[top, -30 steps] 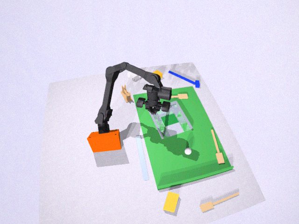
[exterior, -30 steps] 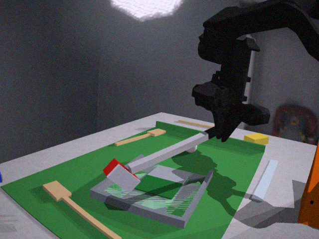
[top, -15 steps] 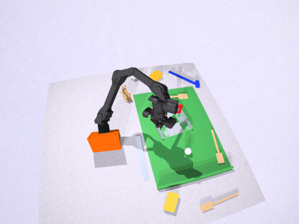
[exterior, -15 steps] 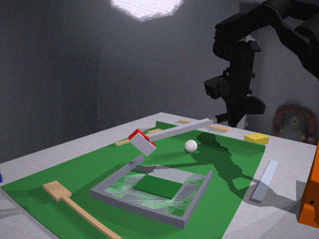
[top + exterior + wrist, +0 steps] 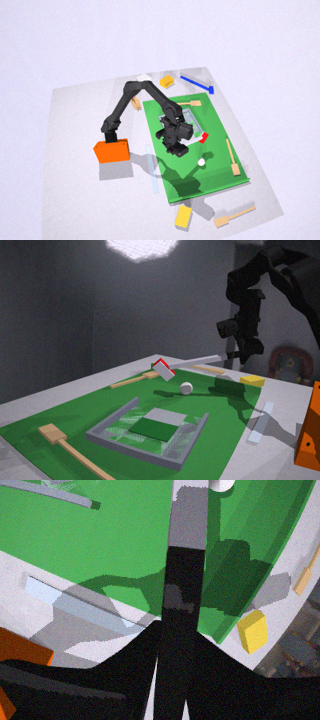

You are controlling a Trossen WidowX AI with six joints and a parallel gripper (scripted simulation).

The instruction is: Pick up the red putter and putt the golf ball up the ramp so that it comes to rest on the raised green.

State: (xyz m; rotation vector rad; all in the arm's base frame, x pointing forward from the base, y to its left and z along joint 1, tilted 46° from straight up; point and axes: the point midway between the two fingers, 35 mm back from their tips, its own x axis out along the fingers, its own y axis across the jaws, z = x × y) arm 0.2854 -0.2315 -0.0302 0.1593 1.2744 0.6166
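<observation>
Tool [image 5: 171,145] [image 5: 242,359] [image 5: 170,627] is closed on the black grip of the red putter [image 5: 204,137] [image 5: 163,371] [image 5: 184,580], held above the green mat [image 5: 217,144] [image 5: 116,400] [image 5: 65,535]. Putter: black grip, lt. grey shaft, head red w/ a whitish face; in ext. view shaft slopes down from tool to head, head tilted. Golf ball [image 5: 201,162] [image 5: 186,388] [image 5: 221,485], plain white, sits on mat, apart from head & outside the grey frame.

Hard to see: top view, arm hides the grip, part of shaft & much of the frame; wrist view shows grip & some shaft, no head, ball cut off at top edge. Blurry stuff past table [image 5: 77,116] [image 5: 279,392] [image 5: 15,580] in wrist view, can't ID.

Grey frame [image 5: 195,121] [image 5: 134,450] [image 5: 50,491] on mat: walls on three sides, side nearest ball open. Inside, ext. view: dk. green raised green [image 5: 153,429] w/ pale grey ramp [image 5: 166,415] adjoining, ball-side; streaky see-through bits around them. No ball in there.

Farther out: wooden mallet [image 5: 235,167] [image 5: 151,374] on mat nr. one edge; lt. blue strip [image 5: 151,169] [image 5: 261,423] [image 5: 85,605] on table beside mat; yellow block [image 5: 183,216] [image 5: 252,380] [image 5: 253,631] off mat's end.
</observation>
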